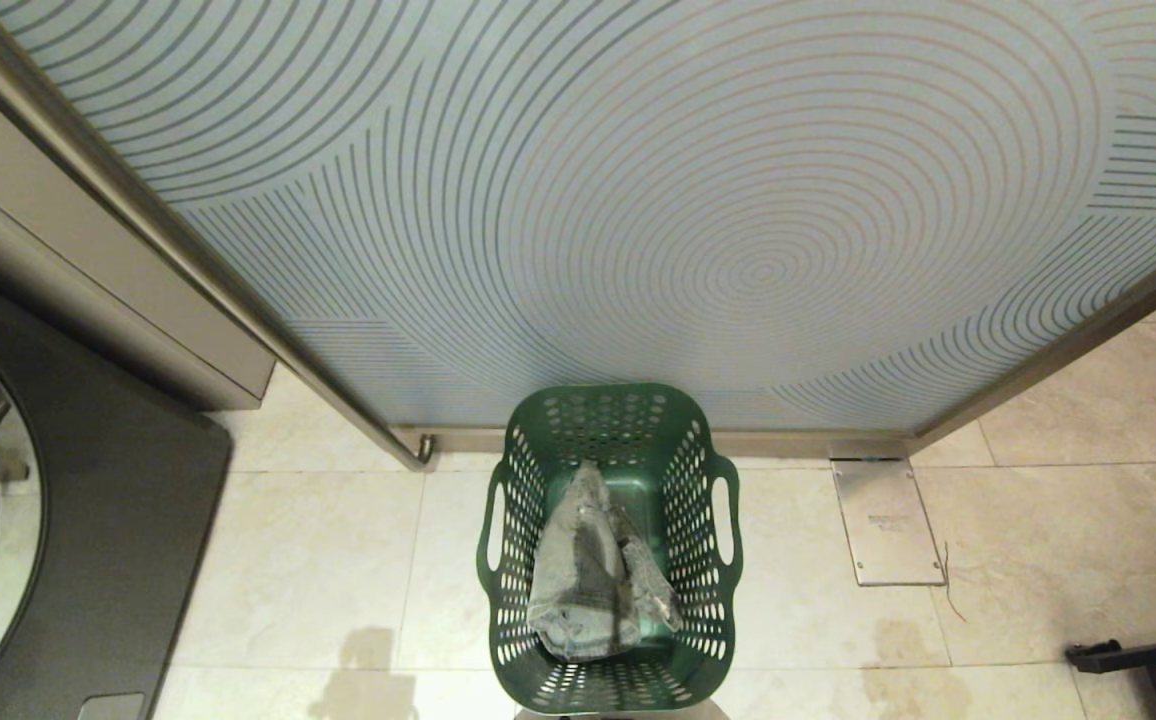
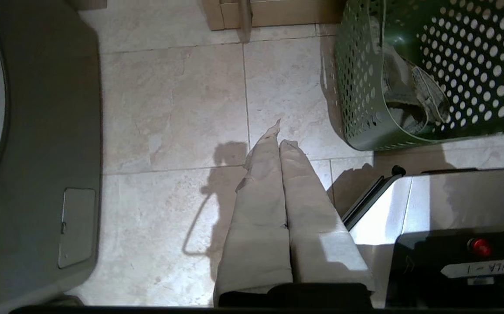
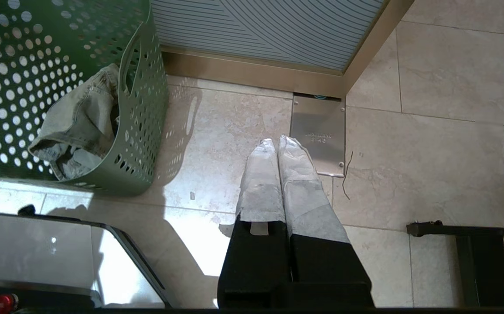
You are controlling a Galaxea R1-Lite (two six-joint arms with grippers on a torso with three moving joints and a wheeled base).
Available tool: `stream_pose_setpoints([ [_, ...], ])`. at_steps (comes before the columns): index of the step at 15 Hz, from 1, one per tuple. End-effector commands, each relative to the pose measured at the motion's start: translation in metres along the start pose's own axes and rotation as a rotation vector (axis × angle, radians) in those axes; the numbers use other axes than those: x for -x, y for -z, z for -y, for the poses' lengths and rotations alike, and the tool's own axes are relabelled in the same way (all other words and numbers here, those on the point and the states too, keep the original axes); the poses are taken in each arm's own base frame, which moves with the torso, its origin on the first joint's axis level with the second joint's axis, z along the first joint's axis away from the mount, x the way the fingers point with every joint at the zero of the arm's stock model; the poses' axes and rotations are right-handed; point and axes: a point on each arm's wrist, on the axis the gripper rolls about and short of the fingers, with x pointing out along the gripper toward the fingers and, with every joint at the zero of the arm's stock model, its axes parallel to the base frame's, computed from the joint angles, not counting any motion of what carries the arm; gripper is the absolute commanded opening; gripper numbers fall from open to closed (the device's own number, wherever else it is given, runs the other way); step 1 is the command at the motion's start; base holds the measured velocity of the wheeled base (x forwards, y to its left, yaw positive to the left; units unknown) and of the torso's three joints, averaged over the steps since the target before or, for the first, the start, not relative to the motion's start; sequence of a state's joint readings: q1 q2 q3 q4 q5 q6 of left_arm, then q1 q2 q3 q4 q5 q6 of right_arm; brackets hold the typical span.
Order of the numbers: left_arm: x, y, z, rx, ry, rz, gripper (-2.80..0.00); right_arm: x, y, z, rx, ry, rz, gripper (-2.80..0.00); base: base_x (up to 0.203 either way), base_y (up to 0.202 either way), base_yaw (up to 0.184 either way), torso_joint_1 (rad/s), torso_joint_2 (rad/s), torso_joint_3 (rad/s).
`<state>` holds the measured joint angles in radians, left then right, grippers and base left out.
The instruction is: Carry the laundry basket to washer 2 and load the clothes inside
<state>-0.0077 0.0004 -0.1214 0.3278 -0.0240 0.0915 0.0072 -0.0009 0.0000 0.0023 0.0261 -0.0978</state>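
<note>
You're facing a big patterned glass panel (image 1: 638, 200), with tiled floor (image 1: 318, 560) below it. At the far left edge a dark washer (image 1: 88, 520) shows part of its chrome-rimmed door; no numeral is visible, so you can't tell yet which machine it is.

Dead centre, right in front of you, the basket (image 1: 610, 690) stands on the floor with its far end against the foot of the panel. Its long axis runs straight away from you, so the two slot handles face out to your left and right, one for each arm. Inside it, the garment (image 1: 588, 570) lies crumpled along the bottom, leaning toward the near end.

Now the arms: neither shows from the head. The left gripper (image 2: 279, 141) hangs over bare tile, pointing down, fingers pressed together and empty; the basket sits just off to its inner side. The right gripper (image 3: 277, 144) mirrors it, also closed on nothing, over the tile near a metal floor plate (image 3: 318, 131), with the basket on its inner side.

Both look about equally near, so a two-handed lift seems the natural call, and the jaws will need opening first.
</note>
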Motion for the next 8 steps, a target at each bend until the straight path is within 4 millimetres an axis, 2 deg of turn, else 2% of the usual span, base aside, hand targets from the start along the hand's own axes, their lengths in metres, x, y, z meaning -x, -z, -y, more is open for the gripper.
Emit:
stream_pose_setpoints([
  [1,0.0,0.0,0.001,-0.026,0.031,0.003,-2.8,0.0,0.0,0.0,0.02,-0.008,0.002,-2.8,0.0,0.0,0.0,0.0,0.0,0.0],
  [5,0.0,0.0,0.0,-0.016,0.012,0.0,-2.8,0.001,-0.001,0.0,0.013,0.009,-0.006,-2.8,0.0,0.0,0.0,0.0,0.0,0.0],
  [6,0.001,0.0,0.0,-0.011,-0.019,-0.011,-2.8,0.003,-0.007,0.001,0.014,0.021,0.002,-2.8,0.0,0.0,0.0,0.0,0.0,0.0],
  [8,0.001,0.0,0.0,-0.014,-0.028,-0.009,-2.8,0.013,-0.04,0.005,0.016,0.061,0.025,-2.8,0.0,0.0,0.0,0.0,0.0,0.0],
])
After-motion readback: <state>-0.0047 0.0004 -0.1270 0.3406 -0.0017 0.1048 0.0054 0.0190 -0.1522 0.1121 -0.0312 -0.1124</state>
